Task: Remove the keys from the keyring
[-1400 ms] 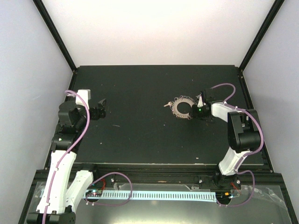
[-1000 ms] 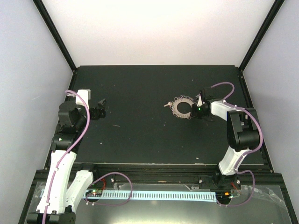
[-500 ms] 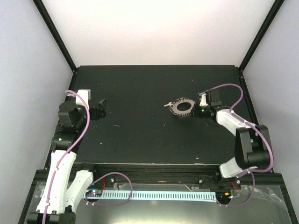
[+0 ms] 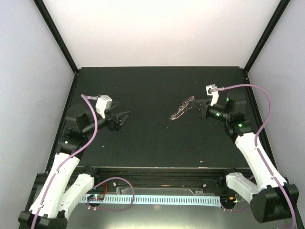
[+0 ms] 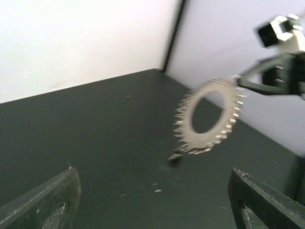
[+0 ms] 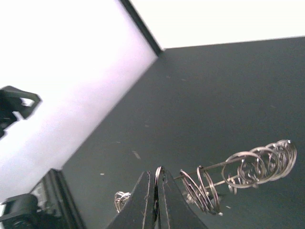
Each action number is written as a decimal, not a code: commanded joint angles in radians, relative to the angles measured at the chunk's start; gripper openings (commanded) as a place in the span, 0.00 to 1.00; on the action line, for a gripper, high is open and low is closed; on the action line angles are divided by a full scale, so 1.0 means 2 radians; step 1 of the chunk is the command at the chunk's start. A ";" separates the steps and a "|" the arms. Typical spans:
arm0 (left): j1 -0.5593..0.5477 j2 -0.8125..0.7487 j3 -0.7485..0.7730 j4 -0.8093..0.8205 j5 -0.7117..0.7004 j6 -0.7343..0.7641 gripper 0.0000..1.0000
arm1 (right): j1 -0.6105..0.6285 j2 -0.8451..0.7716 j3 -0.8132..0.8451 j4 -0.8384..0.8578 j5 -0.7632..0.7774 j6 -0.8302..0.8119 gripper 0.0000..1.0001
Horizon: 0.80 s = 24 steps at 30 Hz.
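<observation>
Now, keyring (image 4: 183, 109) on edge in right gripper (image 4: 197, 108), hole facing left gripper (image 4: 125, 118)

I can read no text, label, brand, number or sign in any of my three feeds; nothing legible shows on the desk (image 4: 152, 90) or the keyring (image 5: 202, 142).

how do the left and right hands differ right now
The left hand is open, fingers wide apart, holding nothing; the right hand is shut on the rim of the keyring. The left hand sits apart from the keyring; the right hand holds it up off the table. Both point inward, facing each other.
</observation>
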 commanded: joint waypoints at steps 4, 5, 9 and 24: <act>-0.157 0.022 0.002 0.126 0.057 -0.065 0.81 | 0.023 -0.060 0.041 0.064 -0.097 0.049 0.01; -0.185 0.030 0.006 0.130 0.041 -0.061 0.81 | 0.028 -0.061 0.050 0.063 -0.095 0.054 0.01; -0.283 0.067 0.033 0.117 -0.077 -0.018 0.81 | 0.054 -0.061 0.081 0.057 -0.053 0.079 0.01; -0.352 0.146 0.060 0.138 -0.254 0.042 0.79 | 0.135 -0.025 0.133 0.084 -0.021 0.105 0.01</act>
